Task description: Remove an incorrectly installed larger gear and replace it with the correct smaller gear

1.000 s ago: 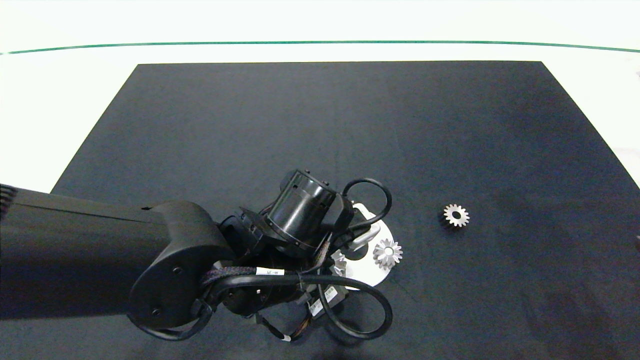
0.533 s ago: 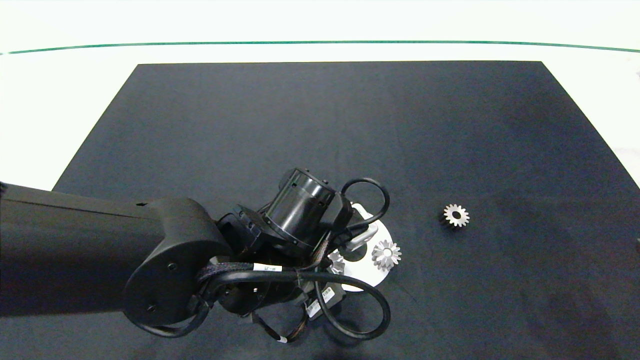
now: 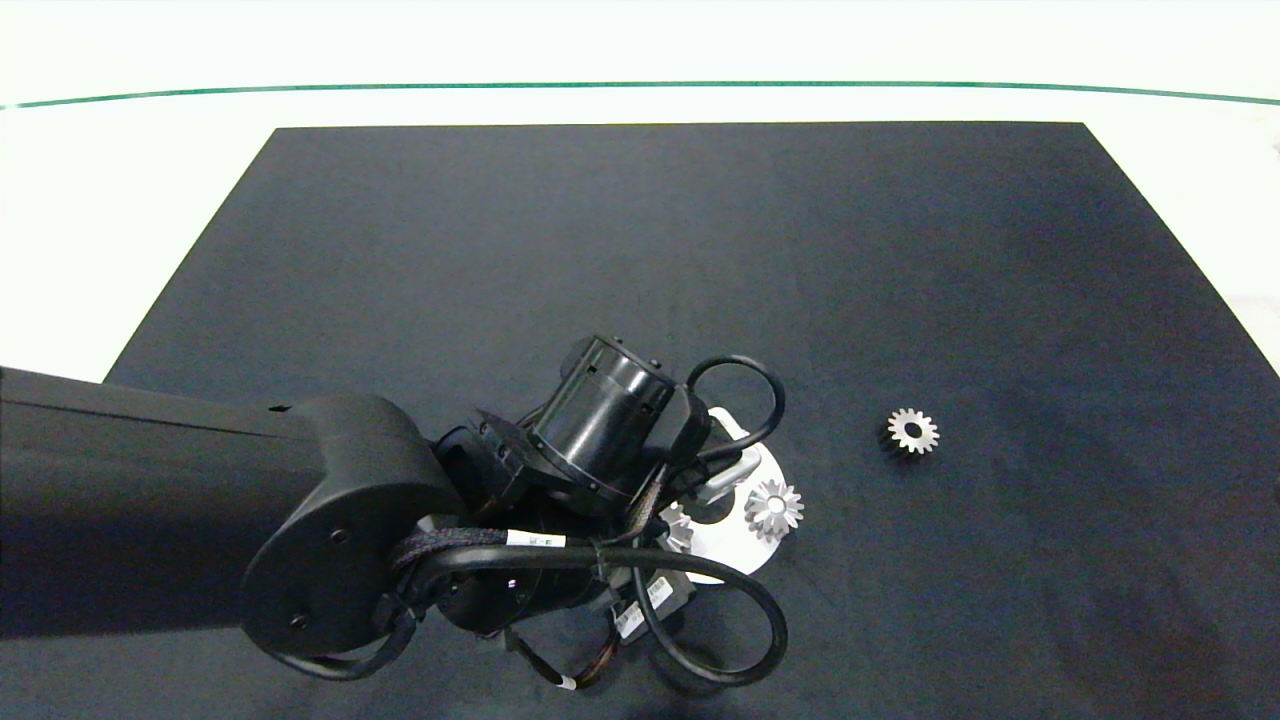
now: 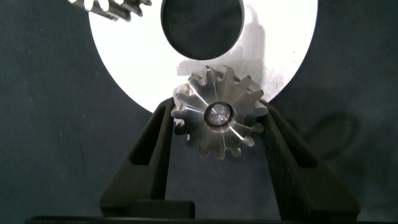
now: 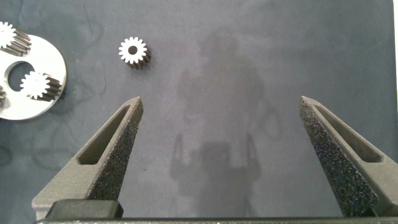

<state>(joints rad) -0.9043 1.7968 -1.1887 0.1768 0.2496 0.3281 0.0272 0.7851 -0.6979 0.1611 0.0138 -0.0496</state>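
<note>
Jaws of left gripper (image 4: 219, 121) clamp larger gear (image 4: 219, 119); head view partly hides it.

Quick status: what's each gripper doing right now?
Left gripper: closed on the larger gear at the white plate.
Right gripper: open, empty.

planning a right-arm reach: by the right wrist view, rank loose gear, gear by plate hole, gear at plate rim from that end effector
From the right end effector:
1. smaller gear, loose on the mat
2. gear by the hole, on the white plate
3. gear at the rim, plate's far side
Left end effector grips the larger gear.
</note>
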